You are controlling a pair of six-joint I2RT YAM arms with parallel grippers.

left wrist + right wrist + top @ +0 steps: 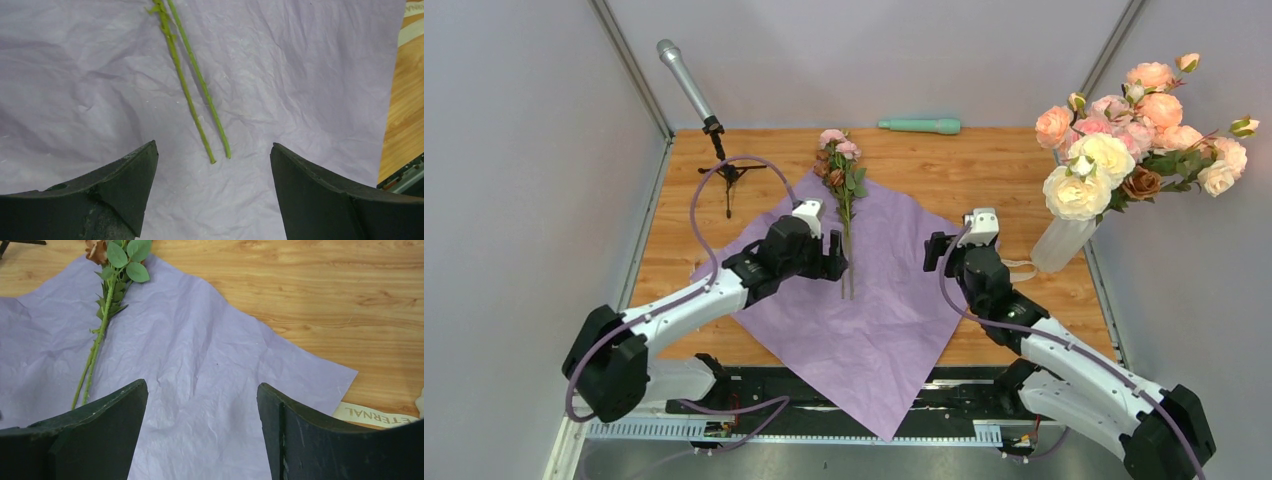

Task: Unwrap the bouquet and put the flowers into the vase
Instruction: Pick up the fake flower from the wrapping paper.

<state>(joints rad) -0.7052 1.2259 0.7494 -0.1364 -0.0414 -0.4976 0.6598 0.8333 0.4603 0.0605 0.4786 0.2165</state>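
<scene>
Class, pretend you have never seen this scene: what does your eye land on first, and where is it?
First, the lilac paper spread flat mid-table, with the thin-stemmed flowers lying on it toward the far side. Next, the large peach roses filling the white vase at the right edge. The left gripper and right gripper hover open over the paper.

Silver microphone [686, 80] on black tripod [727, 172] back left, mint-green cylinder [921, 126] at rear, peach roses [1162, 108] far right
</scene>
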